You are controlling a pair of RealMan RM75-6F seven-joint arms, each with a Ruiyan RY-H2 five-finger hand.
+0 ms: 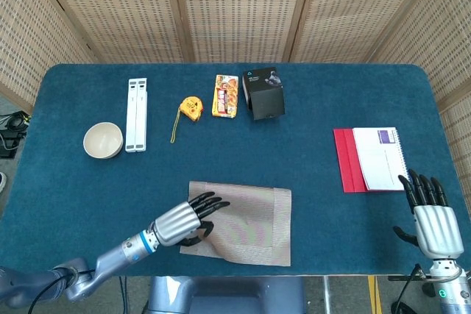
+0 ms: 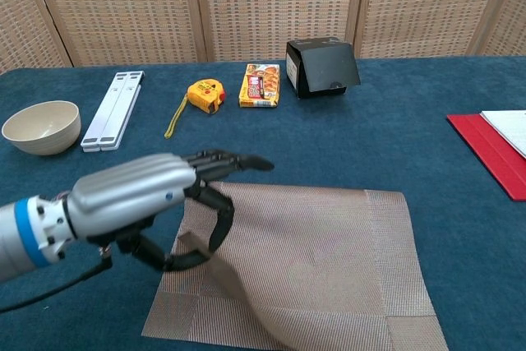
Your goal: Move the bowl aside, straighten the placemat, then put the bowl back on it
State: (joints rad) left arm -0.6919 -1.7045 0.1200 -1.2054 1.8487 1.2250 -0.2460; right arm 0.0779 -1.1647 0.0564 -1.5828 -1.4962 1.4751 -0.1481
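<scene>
The cream bowl (image 1: 102, 140) (image 2: 41, 127) stands on the blue cloth at the far left, off the placemat. The woven placemat (image 1: 254, 226) (image 2: 312, 260) lies near the front edge, skewed, with its left side raised and creased. My left hand (image 1: 188, 218) (image 2: 148, 199) is at that left side, fingers stretched over the mat and thumb curled under the lifted edge, pinching it. My right hand (image 1: 430, 215) hovers at the front right corner with fingers straight and apart, holding nothing; the chest view does not show it.
Along the back stand a white folding stand (image 1: 136, 114) (image 2: 113, 108), a yellow tape measure (image 1: 190, 109) (image 2: 204, 94), a snack box (image 1: 225, 95) (image 2: 262, 85) and a black box (image 1: 263, 93) (image 2: 322, 66). A red folder with a notebook (image 1: 368, 158) (image 2: 497, 145) lies at the right.
</scene>
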